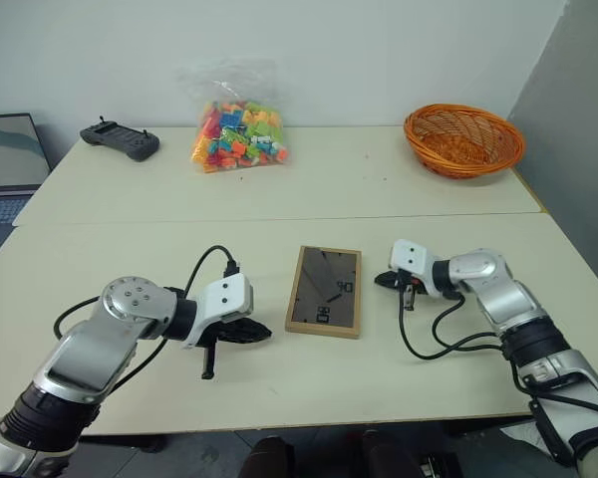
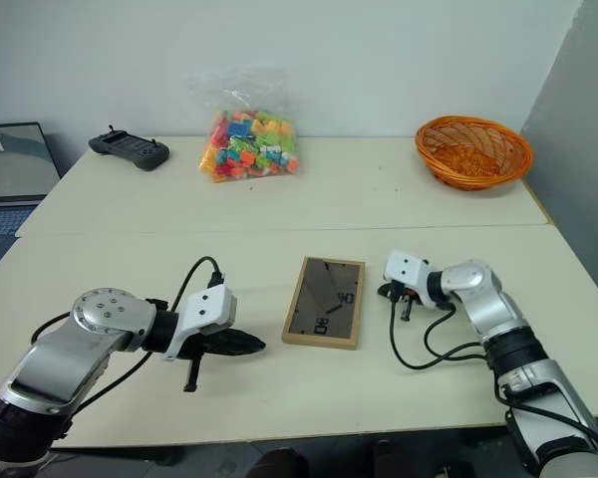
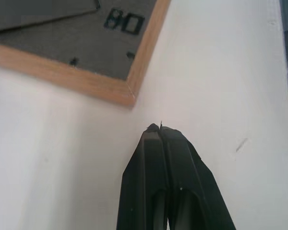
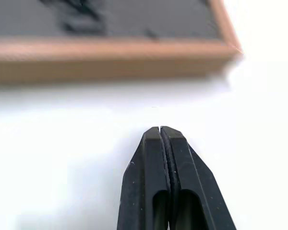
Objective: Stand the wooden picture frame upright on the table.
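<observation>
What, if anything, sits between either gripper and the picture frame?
Nothing visible. The wooden picture frame lies flat, back side up, on the table. The left gripper and the right gripper flank it, both shut, with bare tabletop in each gap. The basket, toy bag and controller sit far behind.

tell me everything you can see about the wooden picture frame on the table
The wooden picture frame is a small rectangle with a light-wood border. It lies flat, dark grey back up, the fold-out stand folded against it, near the front middle of the cream table. Neither closed claw, left nor right, touches it.
</observation>
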